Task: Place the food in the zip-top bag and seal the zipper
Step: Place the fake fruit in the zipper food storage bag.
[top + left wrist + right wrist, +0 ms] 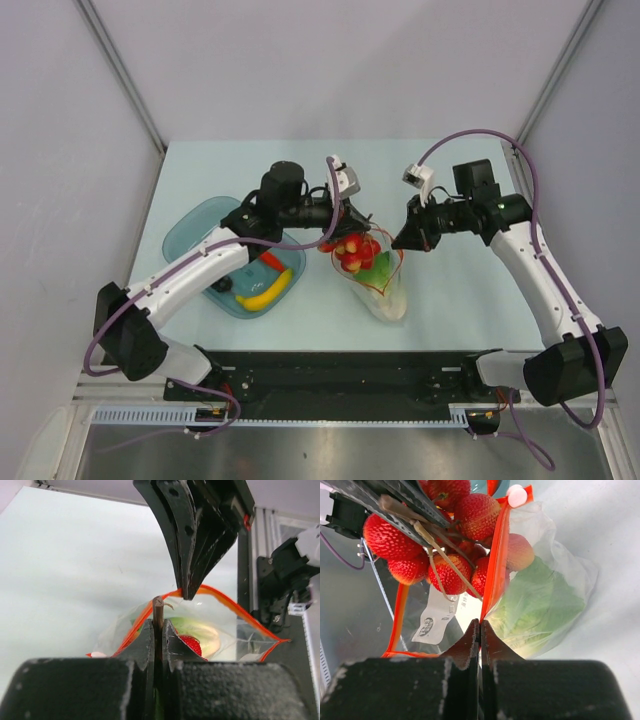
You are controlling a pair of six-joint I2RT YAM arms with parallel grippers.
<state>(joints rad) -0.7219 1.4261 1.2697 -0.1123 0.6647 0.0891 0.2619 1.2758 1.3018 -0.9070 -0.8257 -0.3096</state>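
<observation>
Nearest, the left gripper (158, 626) pinches the berries (352, 254) by their stem (158, 609); the right gripper (479, 626) pinches the zipper (495, 565).
Both pairs of jaws are pressed together. The berries hang at the open mouth of the bag (388, 292), which sits mid-table with the cabbage (535, 605) inside. Left of it, the bowl (190, 232) holds the banana (268, 294), the pepper (272, 262) and something dark, perhaps grapes.

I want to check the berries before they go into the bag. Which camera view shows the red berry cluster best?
The right wrist view: the red berry cluster fills the upper frame, berries and stems clear. The top view shows it small; the left wrist view shows only its stem and one berry.
</observation>
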